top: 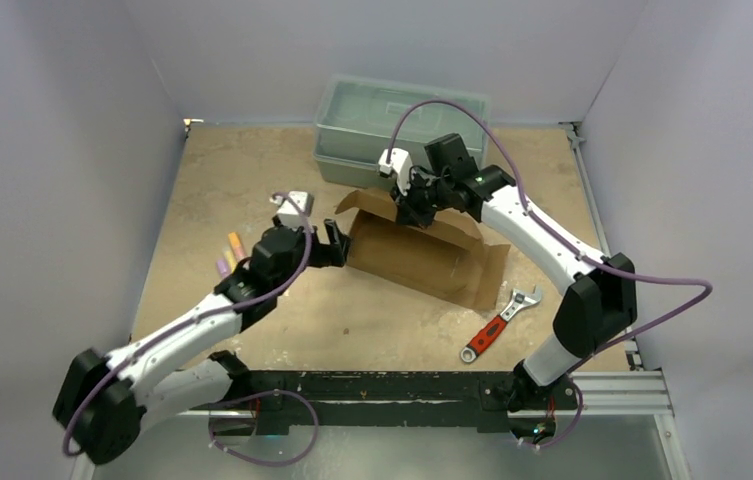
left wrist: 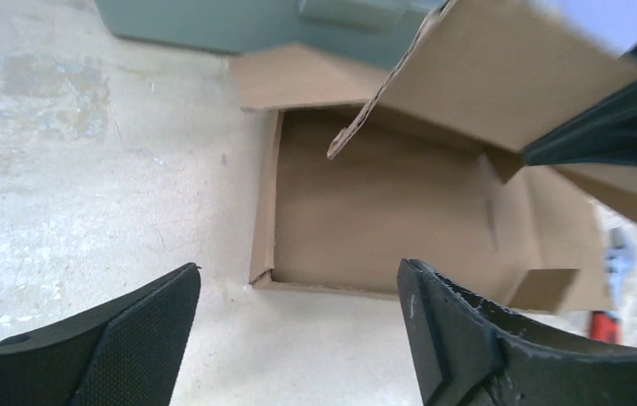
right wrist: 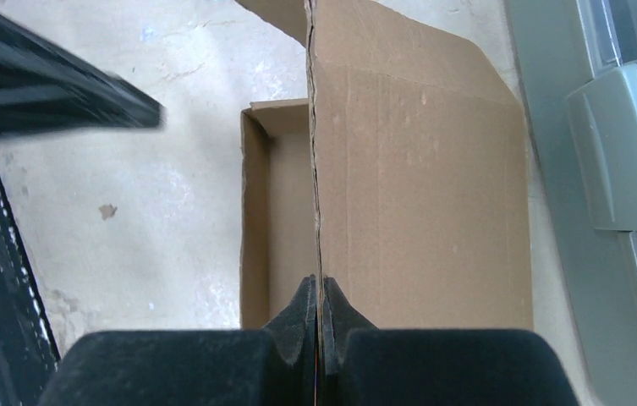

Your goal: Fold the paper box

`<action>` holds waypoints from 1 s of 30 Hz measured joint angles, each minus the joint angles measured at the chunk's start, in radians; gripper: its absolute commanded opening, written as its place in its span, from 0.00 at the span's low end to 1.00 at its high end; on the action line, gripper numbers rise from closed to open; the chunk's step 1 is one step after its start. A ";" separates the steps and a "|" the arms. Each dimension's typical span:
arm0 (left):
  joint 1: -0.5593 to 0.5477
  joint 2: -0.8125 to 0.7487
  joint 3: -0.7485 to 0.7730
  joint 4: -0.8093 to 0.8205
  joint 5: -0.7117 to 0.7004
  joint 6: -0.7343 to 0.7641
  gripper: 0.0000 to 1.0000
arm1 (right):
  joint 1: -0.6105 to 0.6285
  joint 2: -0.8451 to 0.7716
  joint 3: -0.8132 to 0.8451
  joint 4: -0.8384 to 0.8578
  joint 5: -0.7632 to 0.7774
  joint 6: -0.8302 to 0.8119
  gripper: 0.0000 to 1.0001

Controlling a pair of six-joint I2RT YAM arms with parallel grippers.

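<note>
1. The paper box is made of plain brown cardboard. It is a flat sheet with creases and flaps, and it is partly shaped into a shallow box with low walls.
2. The box is found in the middle of the table, just in front of the toolbox and between the two grippers.
3. From the left wrist, a smooth brown floor and a low side wall are seen inside the box. A small square flap is seen lying at its far end.
4. One big flap is held up over the box (its edge looks rough and a bit ragged). The rest of the box lies on the table.
5. The right gripper is pinched tight on the thin edge of that raised flap. Its black fingers are pressed together with only the cardboard between them.
6. The left gripper is held with its fingers wide apart, and nothing is gripped in it. It is placed well above the table, right by the left end of the box; whether the box is touched cannot be told.
7. The toolbox is made of grey-green plastic, and a latch is seen on its side.
8. A wrench with a red handle and a silver head lies on the table, near the right end of the box.
9. The table is tan and speckled, with pale worn patches.
</note>
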 measured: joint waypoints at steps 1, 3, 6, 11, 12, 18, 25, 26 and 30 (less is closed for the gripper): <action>0.000 -0.066 -0.009 -0.021 0.000 -0.013 0.91 | 0.000 -0.004 0.001 -0.010 -0.003 -0.021 0.00; 0.000 -0.186 -0.026 -0.066 0.000 -0.027 0.91 | 0.000 -0.009 0.011 -0.048 -0.019 -0.065 0.00; 0.001 -0.328 -0.055 -0.113 0.012 -0.010 0.91 | 0.000 -0.009 0.062 -0.134 -0.061 -0.137 0.00; 0.001 -0.476 -0.081 -0.118 0.120 0.136 0.91 | 0.005 -0.004 0.208 -0.272 -0.117 -0.240 0.00; 0.001 -0.488 -0.081 -0.110 0.151 0.170 0.91 | 0.008 -0.001 0.235 -0.293 -0.127 -0.255 0.00; 0.001 -0.425 -0.060 -0.078 0.263 0.371 0.91 | 0.021 0.055 0.346 -0.421 -0.158 -0.358 0.00; 0.001 -0.354 -0.030 -0.064 0.228 0.502 0.85 | 0.035 0.116 0.375 -0.496 -0.133 -0.432 0.01; 0.001 -0.361 -0.031 -0.053 0.222 0.503 0.83 | 0.036 0.117 0.374 -0.502 -0.126 -0.443 0.01; 0.001 -0.392 -0.056 0.017 0.221 0.498 0.78 | 0.039 0.118 0.377 -0.516 -0.113 -0.489 0.01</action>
